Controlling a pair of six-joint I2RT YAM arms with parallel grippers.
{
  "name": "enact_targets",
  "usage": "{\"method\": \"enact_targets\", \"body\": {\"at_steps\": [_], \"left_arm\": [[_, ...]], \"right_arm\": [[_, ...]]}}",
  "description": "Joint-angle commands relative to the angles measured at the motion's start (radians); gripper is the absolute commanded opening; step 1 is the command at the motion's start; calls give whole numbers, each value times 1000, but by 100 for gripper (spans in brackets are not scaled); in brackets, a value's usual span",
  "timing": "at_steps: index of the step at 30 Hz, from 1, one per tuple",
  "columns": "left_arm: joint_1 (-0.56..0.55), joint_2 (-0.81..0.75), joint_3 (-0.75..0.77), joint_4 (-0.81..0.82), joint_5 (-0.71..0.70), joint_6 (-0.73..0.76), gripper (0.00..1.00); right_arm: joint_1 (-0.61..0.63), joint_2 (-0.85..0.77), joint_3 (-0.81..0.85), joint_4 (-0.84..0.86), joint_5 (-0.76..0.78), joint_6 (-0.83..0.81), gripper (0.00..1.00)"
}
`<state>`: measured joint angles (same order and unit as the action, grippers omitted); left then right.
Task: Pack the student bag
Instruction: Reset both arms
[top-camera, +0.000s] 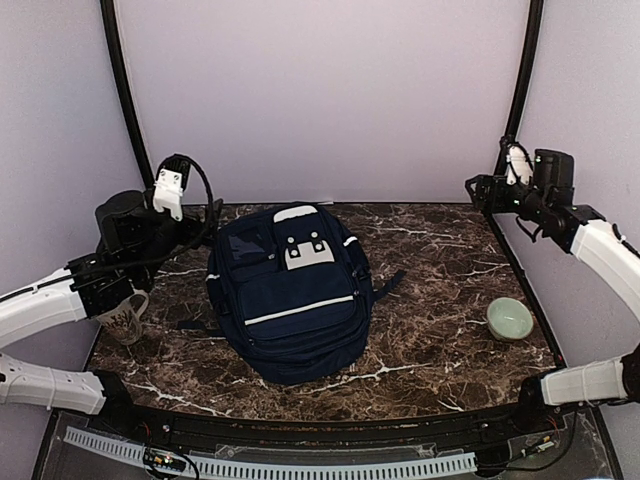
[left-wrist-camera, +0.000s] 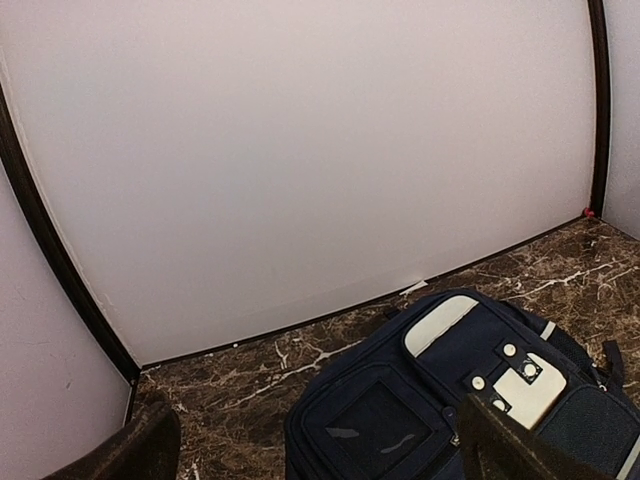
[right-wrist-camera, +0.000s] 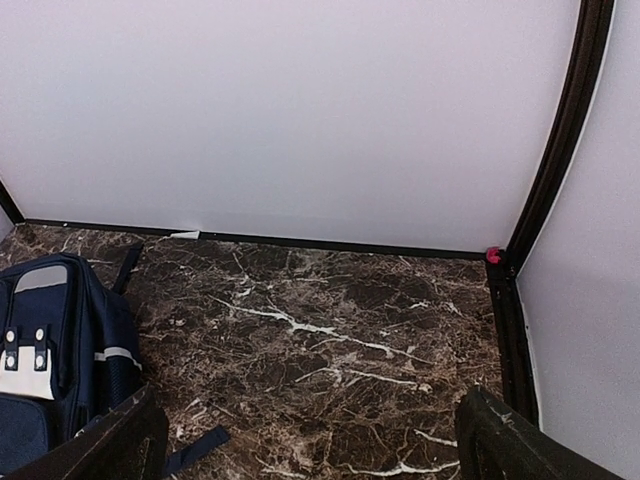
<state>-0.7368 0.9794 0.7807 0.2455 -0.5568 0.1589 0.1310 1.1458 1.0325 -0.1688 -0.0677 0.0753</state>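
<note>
Bag: the navy blue fabric backpack with white trim and a grey front patch (top-camera: 290, 290) lies flat on its back near the middle of the dark brown marble-look table (top-camera: 440, 340), a bit left of centre. Looks zipped up from here, though I can't see every zipper.

Long axis: runs roughly front-to-back, top handle end toward the back wall, bottom end toward the arm bases, tilted slightly.

What that fits: a closed bag could mean it's packed and shut, or that stuff has yet to go in. Can't tell which from this, honestly.

Loose items: a pale green ceramic bowl (top-camera: 510, 319) sits well apart on the right side of the table. A patterned white mug (top-camera: 125, 320) sits at the left edge, partly under the left arm.

Left gripper (left-wrist-camera: 310, 445): raised, just left of the bag's top corner, fingers spread apart and holding nothing. The bag is to its right and below.

Right gripper (right-wrist-camera: 310, 440): up high by the back right corner, fingers also spread wide, nothing in them. The bag is well off to its left.

Nearer arm: left one by a lot for the bag; right one for the bowl.
</note>
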Motion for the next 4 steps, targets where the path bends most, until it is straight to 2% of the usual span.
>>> {"method": "enact_targets", "body": {"at_steps": [1,4], "left_arm": [[5,-17,1,13,19,17,99],[5,-11,5,5,27,19,99]], "right_arm": [[-11,-14,-10,55,-52,-16,100],[-13,-9,-6,53,-63,-8,100]]}}
